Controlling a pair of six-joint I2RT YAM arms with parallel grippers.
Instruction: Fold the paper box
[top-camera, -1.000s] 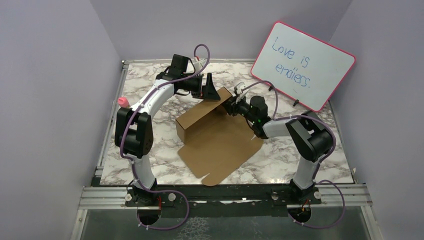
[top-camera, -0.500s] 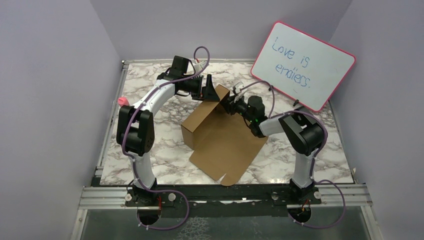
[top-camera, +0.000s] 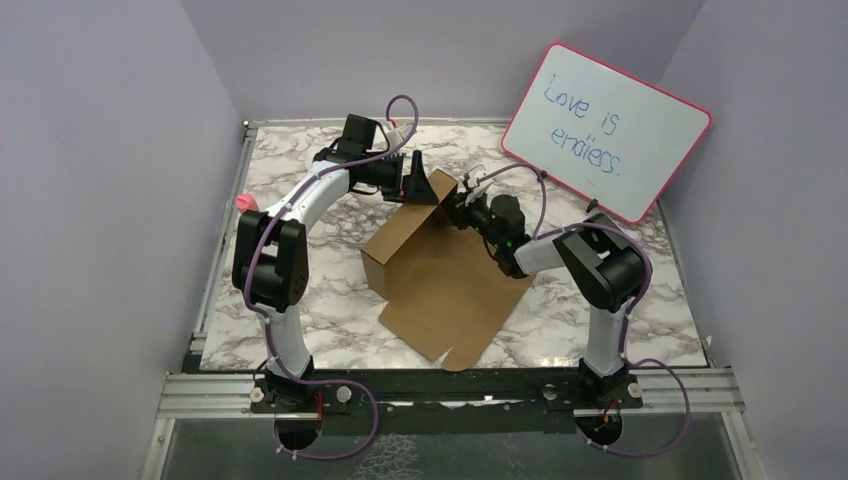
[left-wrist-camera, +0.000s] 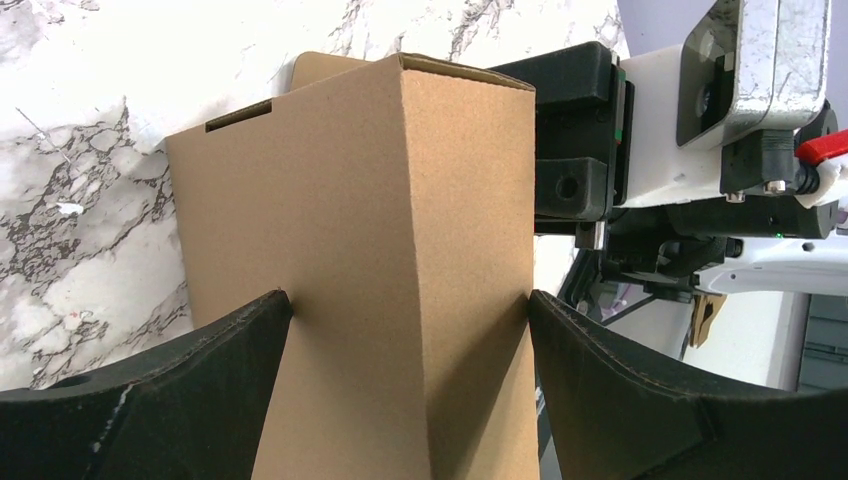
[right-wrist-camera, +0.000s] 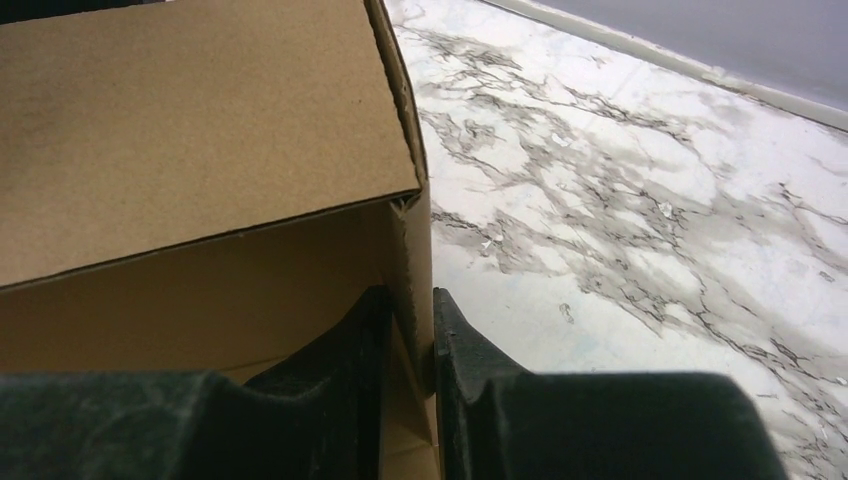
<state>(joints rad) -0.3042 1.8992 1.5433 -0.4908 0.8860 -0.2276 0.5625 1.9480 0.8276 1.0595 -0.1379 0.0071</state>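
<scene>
1. brown cardboard makes up the box (top-camera: 440, 270), which sits half-formed in the middle of the marble-patterned table (top-camera: 300, 200). its far end stands raised as a walled section, and a broad flat panel runs toward the near edge.
2. the left gripper (top-camera: 418, 180) reaches in from the far left with its jaws spread wide. its black fingers (left-wrist-camera: 200, 370) flank a raised corner of the box, one on each side. whether they press the cardboard cannot be told.
3. the right gripper (top-camera: 458, 212) meets the same raised end from the right and is clenched on the box. its wrist view shows a thin upright wall nipped between the two fingers (right-wrist-camera: 330, 360), just under a folded-over top panel.
4. the two grippers face each other across the raised end, close together. the right one's black and white body shows just behind the cardboard in the left wrist view.
5. a pink-framed whiteboard (top-camera: 605, 130) with blue handwriting reading "love is endless." leans at the table's far right corner, apart from the box.
</scene>
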